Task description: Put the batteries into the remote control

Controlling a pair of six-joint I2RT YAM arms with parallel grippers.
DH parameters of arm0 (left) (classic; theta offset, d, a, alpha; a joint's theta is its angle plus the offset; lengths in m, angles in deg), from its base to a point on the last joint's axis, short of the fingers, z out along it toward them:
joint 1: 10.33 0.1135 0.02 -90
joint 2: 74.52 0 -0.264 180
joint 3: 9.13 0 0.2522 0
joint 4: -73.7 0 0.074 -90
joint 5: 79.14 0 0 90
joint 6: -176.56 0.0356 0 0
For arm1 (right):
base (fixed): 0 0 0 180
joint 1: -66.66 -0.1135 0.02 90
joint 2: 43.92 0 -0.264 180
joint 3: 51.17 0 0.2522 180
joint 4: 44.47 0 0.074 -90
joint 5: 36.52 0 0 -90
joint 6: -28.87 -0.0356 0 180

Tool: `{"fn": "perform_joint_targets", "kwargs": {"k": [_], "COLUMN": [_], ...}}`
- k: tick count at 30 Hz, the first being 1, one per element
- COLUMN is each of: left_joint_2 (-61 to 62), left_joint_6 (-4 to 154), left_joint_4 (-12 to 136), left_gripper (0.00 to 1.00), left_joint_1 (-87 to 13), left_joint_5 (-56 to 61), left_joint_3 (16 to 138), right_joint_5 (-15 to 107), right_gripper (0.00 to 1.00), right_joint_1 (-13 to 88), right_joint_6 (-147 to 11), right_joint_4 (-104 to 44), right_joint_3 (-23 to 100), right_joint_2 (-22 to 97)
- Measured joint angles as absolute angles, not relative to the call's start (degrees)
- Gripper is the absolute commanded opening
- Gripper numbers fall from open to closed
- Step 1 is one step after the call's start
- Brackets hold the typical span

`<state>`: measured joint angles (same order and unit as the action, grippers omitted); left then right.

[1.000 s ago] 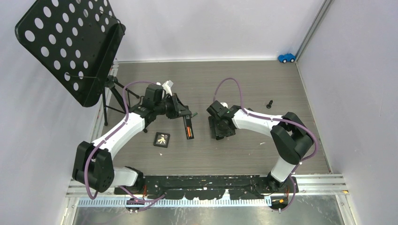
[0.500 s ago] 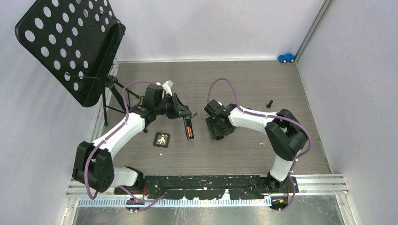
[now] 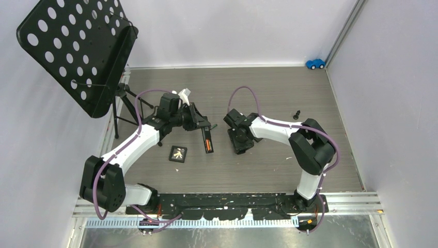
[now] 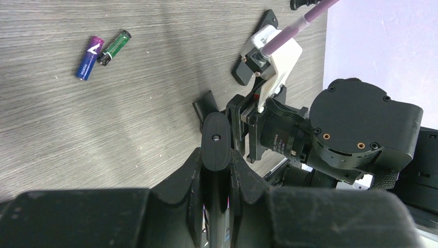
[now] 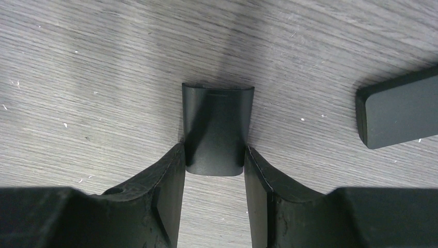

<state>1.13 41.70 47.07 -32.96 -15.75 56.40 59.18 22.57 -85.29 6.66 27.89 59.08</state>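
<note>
Orange battery sits in the open bay of the remote. Blue battery and green battery lie loose on the table, ends nearly touching, well apart from the remote. Left gripper is clamped on the remote's sides and holds it tilted, with its lower end towards the table. Right gripper is down at the table, closed onto the black cover plate; fingers meet both its long edges. A black slab end lies to the right, apart from the plate.
</note>
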Motion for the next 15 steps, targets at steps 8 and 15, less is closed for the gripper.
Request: {"fn": "perform_joint_targets", "kwargs": {"k": [8,15], "left_joint_2": [1.1,1.1], "left_joint_6": [39.1,35.4], "left_joint_4": [53.7,65.9], "left_gripper": [0.0,0.0], "left_joint_1": [-35.1,-39.5], "left_joint_5": [-15.7,-14.2], "left_joint_3": [53.5,50.9], "right_joint_5": [59.4,57.0], "right_gripper": [0.35,0.35], "right_joint_1": [22.5,22.5], "right_joint_6": [-87.4,-89.7], "right_joint_4": [6.6,4.9], "right_joint_3": [24.8,20.9], "right_joint_2": [47.9,31.5]}}
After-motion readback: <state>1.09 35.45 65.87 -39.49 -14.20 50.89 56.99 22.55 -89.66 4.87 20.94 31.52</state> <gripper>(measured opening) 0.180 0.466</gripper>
